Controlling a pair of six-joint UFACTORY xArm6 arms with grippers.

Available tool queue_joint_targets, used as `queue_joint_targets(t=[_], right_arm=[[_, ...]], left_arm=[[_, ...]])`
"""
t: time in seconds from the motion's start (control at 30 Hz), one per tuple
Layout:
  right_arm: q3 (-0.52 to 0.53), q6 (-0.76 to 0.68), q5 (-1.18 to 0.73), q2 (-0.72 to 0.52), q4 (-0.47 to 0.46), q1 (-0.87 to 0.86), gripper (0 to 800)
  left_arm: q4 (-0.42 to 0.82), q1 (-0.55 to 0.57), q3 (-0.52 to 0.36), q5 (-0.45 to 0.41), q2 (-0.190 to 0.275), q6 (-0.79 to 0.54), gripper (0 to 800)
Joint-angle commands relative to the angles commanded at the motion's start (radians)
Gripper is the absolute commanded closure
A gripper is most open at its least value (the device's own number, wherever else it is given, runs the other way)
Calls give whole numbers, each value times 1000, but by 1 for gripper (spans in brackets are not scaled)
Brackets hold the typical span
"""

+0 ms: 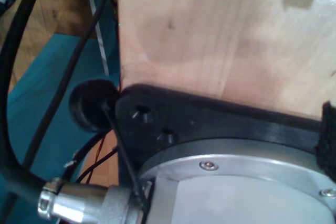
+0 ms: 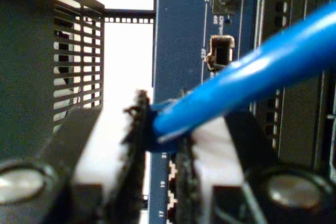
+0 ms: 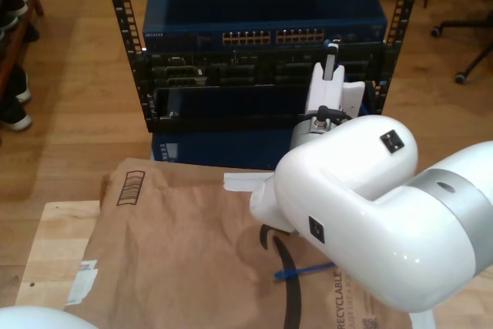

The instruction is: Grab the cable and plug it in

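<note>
My second end effector (image 2: 160,145) is clamped on the blue Ethernet cable (image 2: 252,72) near its plug — held facing the network switch (image 3: 266,13) ports for insertion; my first end effector is open and empty.

The thin bright-blue cable (image 2: 247,77) is showing a glossy, even blue against the dark navy metal switch panel (image 2: 184,35), which is carrying small white numerals. The black perforated rack side (image 2: 79,51) is showing a slotted grid pattern. The white glossy robot arm (image 3: 362,206) is wearing a grey band. The brown paper sheet (image 3: 177,244) is bearing black print, lying over the pale plywood table (image 3: 46,252).
</note>
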State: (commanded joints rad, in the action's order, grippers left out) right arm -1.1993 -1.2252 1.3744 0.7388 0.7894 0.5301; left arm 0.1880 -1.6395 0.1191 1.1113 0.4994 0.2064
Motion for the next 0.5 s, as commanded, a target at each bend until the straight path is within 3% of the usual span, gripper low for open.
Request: queue_joint_targets(t=[0.5], right_arm=[[-55,-17,2,38,-28,-23,800]], left_arm=[[0,0,0,0,0,0,0]])
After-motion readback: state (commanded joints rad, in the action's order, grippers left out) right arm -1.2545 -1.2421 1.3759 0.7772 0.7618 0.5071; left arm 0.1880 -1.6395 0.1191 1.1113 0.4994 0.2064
